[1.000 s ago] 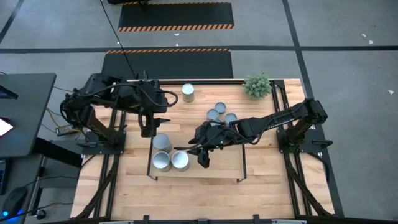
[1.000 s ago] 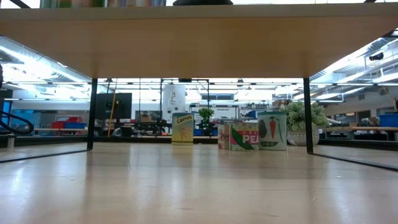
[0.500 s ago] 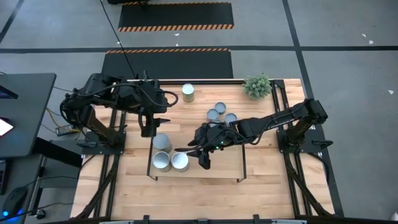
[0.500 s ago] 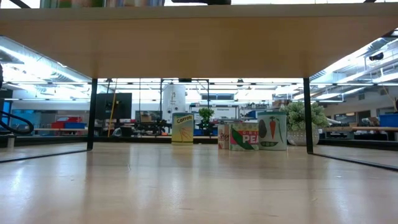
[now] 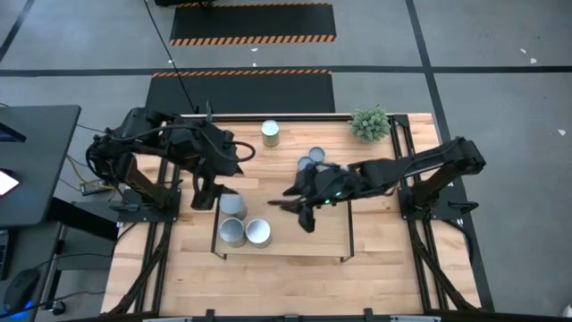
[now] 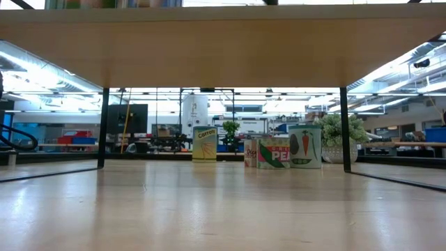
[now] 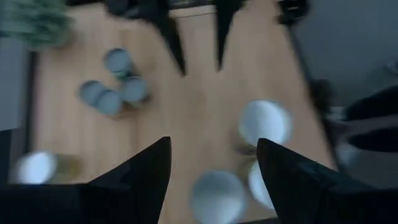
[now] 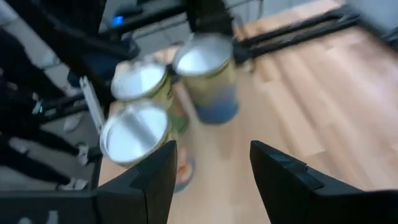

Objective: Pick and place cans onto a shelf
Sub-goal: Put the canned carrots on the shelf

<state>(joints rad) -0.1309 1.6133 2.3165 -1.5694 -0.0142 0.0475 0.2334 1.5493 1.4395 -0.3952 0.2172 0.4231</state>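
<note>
The shelf (image 5: 308, 243) is a light-wood board with black rails, and its underside (image 6: 223, 49) fills the top of the low view. Three pale cans (image 5: 234, 232) (image 8: 134, 132) stand upright on its left end. A fourth pale can (image 5: 270, 134) stands on the table at the far edge. Four bluish cans (image 5: 315, 157) (image 7: 118, 61) stand on the table behind the shelf. My left gripper (image 5: 206, 200) (image 7: 214, 152) hangs open above the shelf's left rail. My right gripper (image 5: 293, 213) (image 8: 211, 168) hovers open over the shelf's middle, pointing at the three cans and clear of them.
A small green plant (image 5: 370, 122) stands at the table's far right corner. In the low view the labelled cans (image 6: 275, 152) stand on the table beyond the shelf's black legs (image 6: 343, 129). Bare wood lies on the shelf's right half and along the table's near edge.
My right gripper has drawn back from the three cans on the shelf toward the table's right edge and risen a little, staying open. My left gripper has swung a little toward the table's near edge while staying over the shelf's left rail. The cans have not moved.
</note>
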